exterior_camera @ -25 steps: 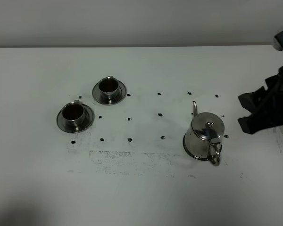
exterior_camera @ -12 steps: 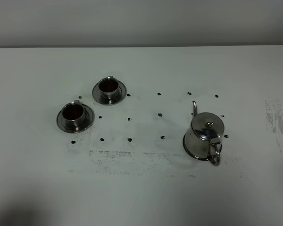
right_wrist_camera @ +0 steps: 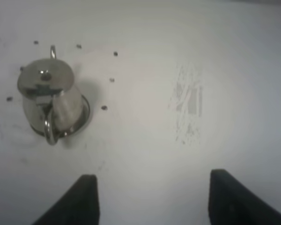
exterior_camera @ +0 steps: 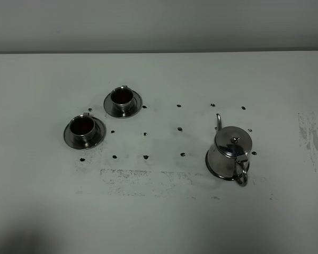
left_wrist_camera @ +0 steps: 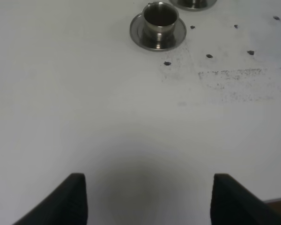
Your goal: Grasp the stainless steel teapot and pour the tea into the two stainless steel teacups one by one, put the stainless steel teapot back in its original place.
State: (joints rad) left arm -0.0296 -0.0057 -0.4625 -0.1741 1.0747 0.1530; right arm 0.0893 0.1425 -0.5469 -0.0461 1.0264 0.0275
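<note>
White table is seen. Dark tea is seen in both teacups. The teapot is set on the table. Nothing is held; right gripper is spread, left gripper looks apart too.

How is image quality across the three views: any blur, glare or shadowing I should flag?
Exterior high: sharp enough, even light, a dark shadow in the lower left corner of the table. Left wrist: the cup is crisp, with a soft shadow between the gripper fingers. Right wrist: noticeably soft overall; the teapot is blurred with washed-out highlights.
</note>
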